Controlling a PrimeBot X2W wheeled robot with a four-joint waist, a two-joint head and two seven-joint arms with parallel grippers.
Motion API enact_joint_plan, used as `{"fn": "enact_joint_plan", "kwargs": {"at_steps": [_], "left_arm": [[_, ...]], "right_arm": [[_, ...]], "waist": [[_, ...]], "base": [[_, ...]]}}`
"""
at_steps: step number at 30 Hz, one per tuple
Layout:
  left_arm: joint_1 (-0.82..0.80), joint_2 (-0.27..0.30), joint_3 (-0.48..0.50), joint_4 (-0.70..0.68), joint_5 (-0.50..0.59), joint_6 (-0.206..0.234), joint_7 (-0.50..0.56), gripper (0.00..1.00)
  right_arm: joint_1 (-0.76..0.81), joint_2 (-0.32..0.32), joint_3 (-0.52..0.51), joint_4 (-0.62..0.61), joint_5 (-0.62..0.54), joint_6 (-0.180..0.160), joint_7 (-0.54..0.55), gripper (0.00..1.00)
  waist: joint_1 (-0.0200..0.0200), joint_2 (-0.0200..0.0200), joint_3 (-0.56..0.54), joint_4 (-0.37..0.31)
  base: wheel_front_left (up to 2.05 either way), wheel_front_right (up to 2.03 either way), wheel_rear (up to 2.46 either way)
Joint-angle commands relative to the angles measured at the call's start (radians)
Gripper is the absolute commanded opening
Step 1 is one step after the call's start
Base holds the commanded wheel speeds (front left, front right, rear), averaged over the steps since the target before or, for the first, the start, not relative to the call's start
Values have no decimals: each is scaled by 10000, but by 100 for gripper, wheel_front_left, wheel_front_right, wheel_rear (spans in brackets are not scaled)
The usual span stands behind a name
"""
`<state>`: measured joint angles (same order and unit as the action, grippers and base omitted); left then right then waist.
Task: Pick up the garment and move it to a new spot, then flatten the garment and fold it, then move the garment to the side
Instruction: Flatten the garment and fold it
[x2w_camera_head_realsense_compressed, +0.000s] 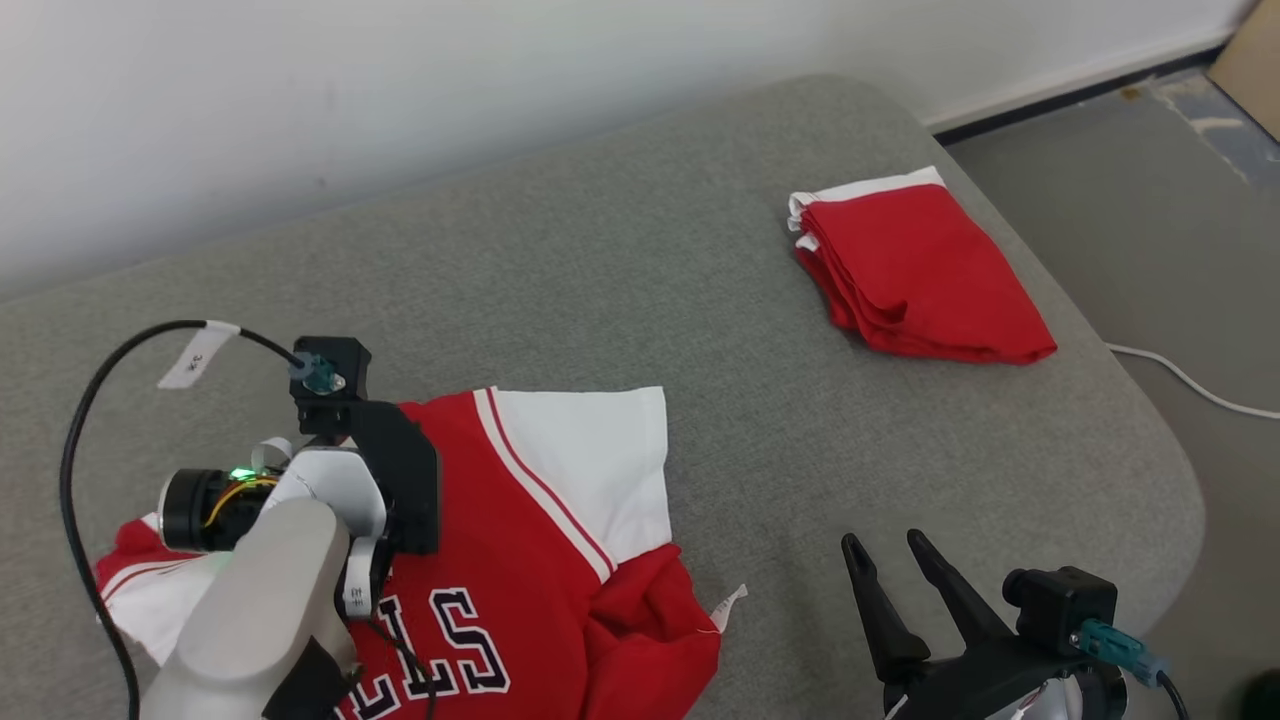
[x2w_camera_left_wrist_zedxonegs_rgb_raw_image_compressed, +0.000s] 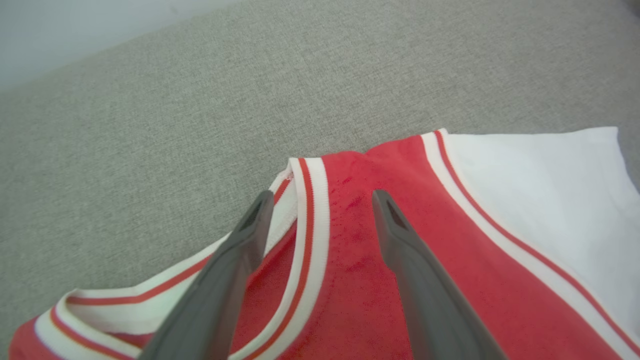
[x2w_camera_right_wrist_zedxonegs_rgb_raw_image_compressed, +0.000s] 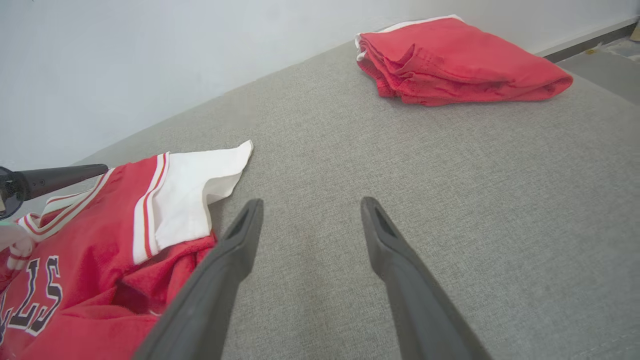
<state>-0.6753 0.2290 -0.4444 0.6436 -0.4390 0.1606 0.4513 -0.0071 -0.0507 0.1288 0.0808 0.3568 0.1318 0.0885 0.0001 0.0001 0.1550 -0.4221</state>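
Hovering over the red-and-white jersey (x2w_camera_head_realsense_compressed: 530, 560) rumpled at the near left of the grey cushion (x2w_camera_head_realsense_compressed: 650, 250), our left gripper (x2w_camera_left_wrist_zedxonegs_rgb_raw_image_compressed: 322, 197) has its fingers spread by the striped collar (x2w_camera_left_wrist_zedxonegs_rgb_raw_image_compressed: 310, 235), perhaps just clear of it. Our right gripper (x2w_camera_right_wrist_zedxonegs_rgb_raw_image_compressed: 311, 204), fingers apart too, sits over bare cushion beside the jersey.

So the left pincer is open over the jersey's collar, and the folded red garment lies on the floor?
No: the folded red garment lies on the grey cushion, per the head view. The left pincer and jersey are as you say.
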Motion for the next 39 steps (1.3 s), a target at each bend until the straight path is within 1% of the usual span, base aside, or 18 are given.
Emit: {"fn": "enact_joint_plan", "kwargs": {"at_steps": [1, 6, 7, 9, 10, 12, 13, 15, 17, 20, 25, 29, 31, 32, 34, 37, 39], "left_arm": [[-194, 13, 36, 182, -47, 83, 47, 100], [-558, -86, 20, 892, -119, 218, 451, 100], [-628, -113, 49, 966, -164, 236, 432, 62], [-728, -125, 68, 1076, -185, 235, 341, 30], [-728, -125, 68, 1076, -185, 235, 341, 30], [-771, -120, 92, 1194, -216, 209, 241, 6], [-819, -136, 93, 1251, -224, 160, 191, 0], [-907, -217, 101, 1236, -267, 10, -86, 0], [-983, -393, 143, 1050, -352, -132, -583, 0], [-1284, -675, 310, 677, -475, -328, -1743, 0], [-2041, -1191, 386, -229, -447, -809, -3840, 0], [-2724, -1520, 435, -1131, -593, -1065, -5134, 0], [-2977, -1599, 472, -1664, -693, -1092, -5636, 0], [-3023, -1659, 535, -2210, -888, -1091, -5990, 0], [-2799, -1693, 587, -2794, -1041, -1008, -6186, 0], [-1852, -1588, 846, -3613, -1319, -670, -6148, 0], [-778, -1290, 1072, -4113, -1551, -393, -6010, 0]], "right_arm": [[-135, 8, 12, 38, 39, -17, -90, 100], [-160, 7, 60, 158, 96, -17, -191, 100], [-181, 7, 59, 169, 102, -17, -200, 100], [-216, 8, 60, 185, 103, -17, -213, 100], [-216, 8, 60, 185, 103, -17, -213, 100], [-241, 7, 79, 196, 94, -17, -220, 100], [-247, 7, 85, 196, 91, -17, -218, 100], [-252, 7, 73, 207, 89, -17, -223, 100], [-241, 7, 48, 215, 59, -17, -219, 100], [-237, 8, 22, 197, -23, -17, -178, 100], [-181, 4, 6, 130, -133, -17, -68, 100], [-76, 5, -85, 95, -282, -17, 58, 100], [4, 4, -172, 57, -342, -17, 143, 100], [109, 5, -278, -19, -440, -17, 222, 100], [188, 5, -409, -127, -531, -17, 298, 100], [358, 5, -543, -296, -631, -17, 444, 100], [503, 7, -593, -452, -690, -17, 566, 100]], "waist": [[-1, -1, 312, -312], [-1, -1, 393, -382], [-1, -1, 398, -386], [-1, -1, 406, -380], [-1, -1, 406, -380], [-1, -1, 400, -366], [-1, -1, 392, -355], [-1, -1, 369, -315], [-1, -1, 338, -245], [-1, -1, 262, -126], [-1, -1, 43, 98], [-1, -1, -242, 319], [-1, -1, -421, 448], [-1, -1, -605, 631], [-1, -1, -774, 870], [-1, -1, -947, 1302], [-1, -1, -1026, 1616]], "base": [[0, 0, 0], [0, 0, 0], [0, 0, 0], [0, 0, 0], [0, 0, 0], [0, 0, 0], [0, 0, 0], [0, 0, 0], [0, 0, 0], [0, 0, 0], [0, 0, 0], [0, 0, 0], [0, 0, 0], [0, 0, 0], [0, 0, 0], [0, 0, 0], [0, 0, 0]]}}
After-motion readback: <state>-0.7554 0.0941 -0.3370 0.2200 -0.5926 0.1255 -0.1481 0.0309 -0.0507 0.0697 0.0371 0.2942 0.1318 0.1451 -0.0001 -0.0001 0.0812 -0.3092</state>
